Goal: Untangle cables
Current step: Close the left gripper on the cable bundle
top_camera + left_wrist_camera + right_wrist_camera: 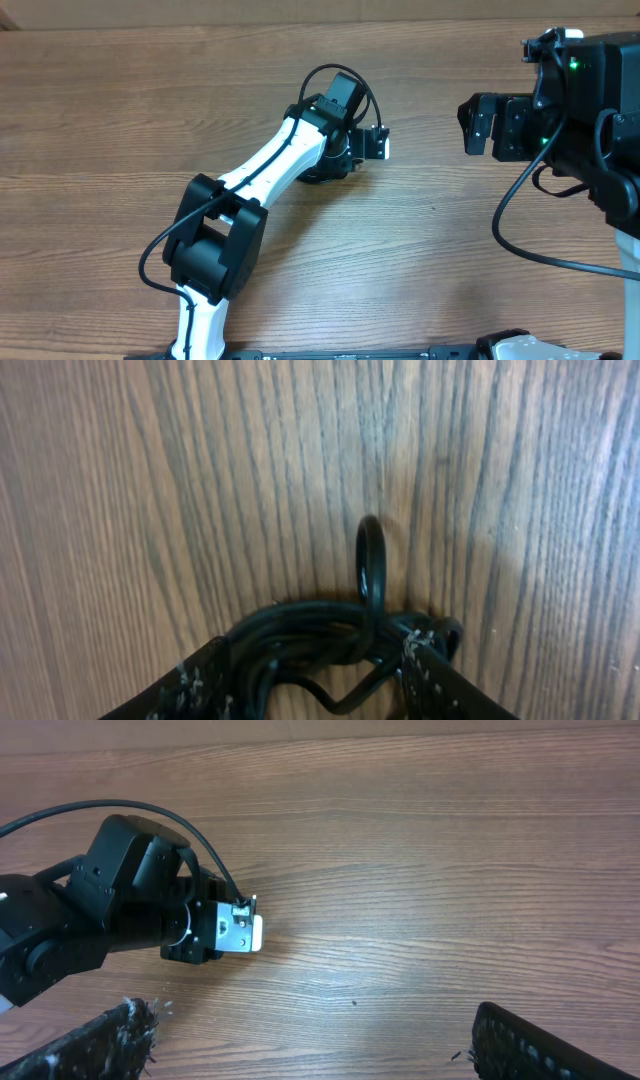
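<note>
Where the cables lie: cables (300, 630) bunched in a black knot on the table (150, 100), directly under the left arm's wrist, near the table's middle; in the overhead view that wrist covers them.
Cable bundle, form: several thin black cords wound over one another in a low heap; no plug ends can be made out.
Cable loop: one narrow loop (370, 555) pokes out of the heap, away from the wrist camera, lying on the wood.
Left gripper: left gripper (315, 650) pointed down at the table, one finger on each side of the heap.
Left gripper, jaws: partly apart, with the bundle filling the gap and meeting both fingers (200, 680); whether they press on the cords cannot be told.
Left arm: left arm (270, 160) reaches from the near edge diagonally to the centre, white links with black joints.
Right gripper: right gripper (468, 125) held on the right side, well apart from the bundle, facing the left arm's wrist.
Right gripper, jaws: spread wide; only bare wood shows between its fingers (110, 1040).
Right arm: right arm (590, 90) black, at the table's right edge, a green light on it.
Arm wiring: thick black lead (150, 815) arching over the left wrist.
</note>
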